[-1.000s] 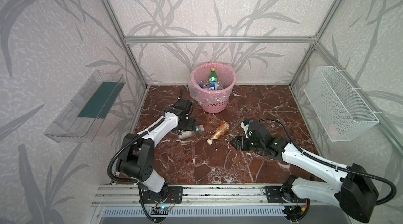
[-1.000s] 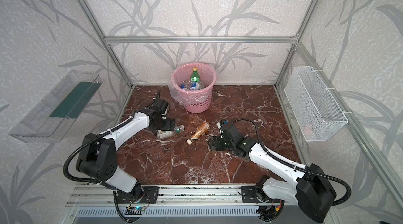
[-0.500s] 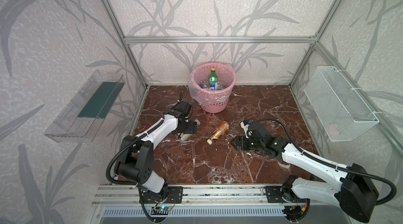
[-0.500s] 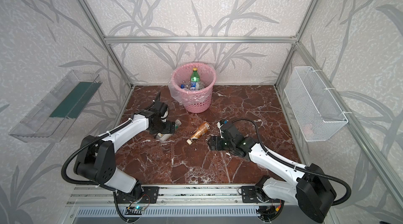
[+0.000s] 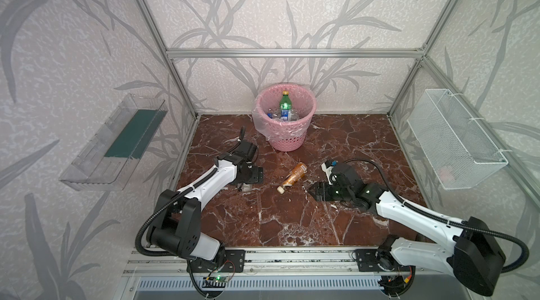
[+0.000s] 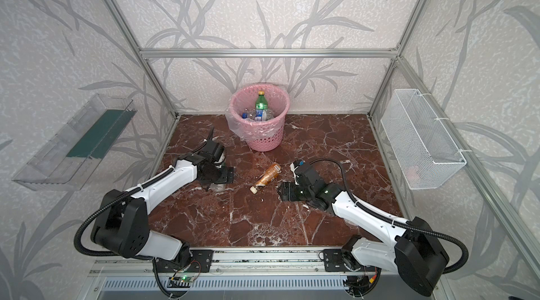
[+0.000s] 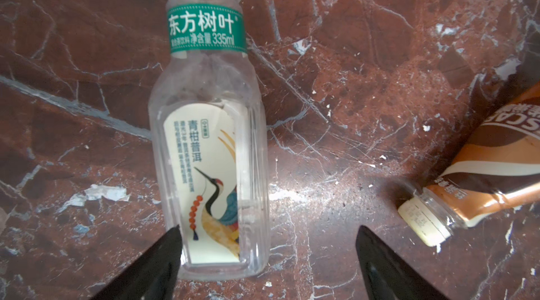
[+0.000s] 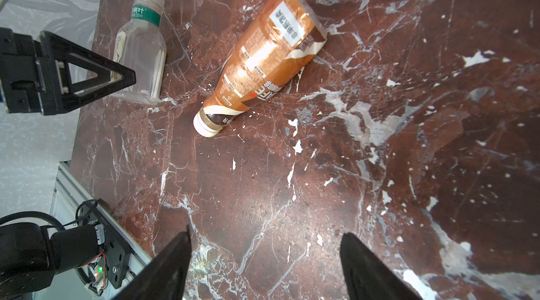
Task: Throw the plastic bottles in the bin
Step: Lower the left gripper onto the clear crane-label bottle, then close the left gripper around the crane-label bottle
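The left gripper (image 7: 268, 229) is spread wide and grips nothing. The base of a clear bottle (image 7: 207, 138) lies on its side between the jaws, close against one finger (image 7: 163, 254) and well clear of the other (whether that near finger touches the plastic I cannot tell). The bottle has a white cap, a green neck band and a cream label with a crane on it, and it looks empty.

The right gripper (image 8: 265, 231) is also released, its jaws apart over bare marble floor (image 8: 409, 167) with nothing between them. Ahead of it lies an orange-brown bottle (image 8: 268, 59) on its side, white cap toward the gripper, near the clear bottle but not touching it.

Both top views show these two bottles on the floor between the arms, well apart from the bin (image 5: 287, 141) at the back wall. The pink bin is lined with a clear bag (image 5: 263, 126). Inside it a green bottle (image 5: 284, 102) stands upright above several clear bottles (image 5: 279, 115) with blue labels.

On the right wall hangs a white wire basket (image 5: 455, 140), with something faint and pinkish in it that is too blurred to name. On the left wall a clear tray (image 5: 87, 173) holds a dark green panel (image 5: 131, 135).
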You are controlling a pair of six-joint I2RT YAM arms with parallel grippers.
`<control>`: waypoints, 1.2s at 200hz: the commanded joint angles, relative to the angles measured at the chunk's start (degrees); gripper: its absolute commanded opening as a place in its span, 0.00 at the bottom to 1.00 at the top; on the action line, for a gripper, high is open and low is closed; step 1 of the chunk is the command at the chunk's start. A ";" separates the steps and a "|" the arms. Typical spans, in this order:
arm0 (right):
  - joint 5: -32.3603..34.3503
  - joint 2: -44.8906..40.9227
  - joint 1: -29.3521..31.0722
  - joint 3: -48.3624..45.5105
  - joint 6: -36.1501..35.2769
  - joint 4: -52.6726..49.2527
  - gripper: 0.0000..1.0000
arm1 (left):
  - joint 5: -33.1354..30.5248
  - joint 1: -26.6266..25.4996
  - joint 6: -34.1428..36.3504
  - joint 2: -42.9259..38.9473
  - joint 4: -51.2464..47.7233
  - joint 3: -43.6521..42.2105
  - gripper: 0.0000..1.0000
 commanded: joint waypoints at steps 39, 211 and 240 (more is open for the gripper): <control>0.05 -0.03 0.29 -0.50 -0.52 -0.01 0.80 | -0.57 -0.37 -1.87 -1.13 -0.30 0.42 0.94; 0.04 1.55 0.29 -0.16 -0.53 0.11 0.81 | -3.31 1.48 -3.71 -3.03 -0.93 1.36 0.94; -0.12 1.73 0.29 -0.02 -0.54 0.11 0.81 | -2.69 2.20 -3.62 0.39 -0.27 1.69 0.90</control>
